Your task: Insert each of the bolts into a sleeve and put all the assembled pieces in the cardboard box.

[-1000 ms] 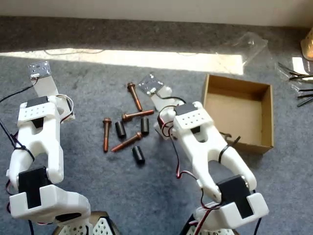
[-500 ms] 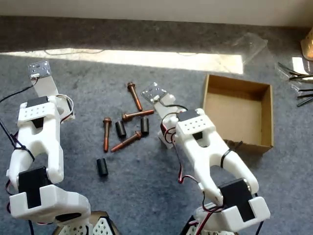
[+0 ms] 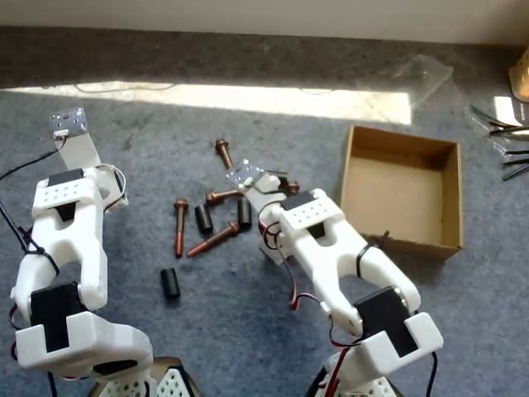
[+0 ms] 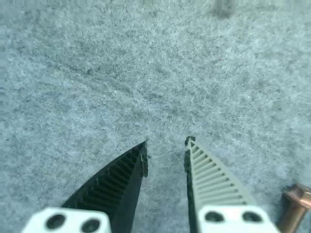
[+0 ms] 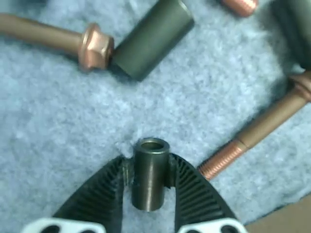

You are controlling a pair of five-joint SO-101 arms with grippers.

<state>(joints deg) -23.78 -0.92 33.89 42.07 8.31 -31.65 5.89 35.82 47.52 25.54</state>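
Right jaws clamp a sleeve (image 5: 150, 174); left jaws narrowly apart over carpet (image 4: 146, 73); cardboard box (image 3: 401, 186) shows bare floor.

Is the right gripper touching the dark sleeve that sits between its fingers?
Touching. The right wrist view shows the right gripper with both fingers pressed against opposite sides of the sleeve, with no gap on either side.

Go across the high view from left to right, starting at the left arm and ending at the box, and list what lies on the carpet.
left arm → stray sleeve → second sleeve → far bolt → cardboard box
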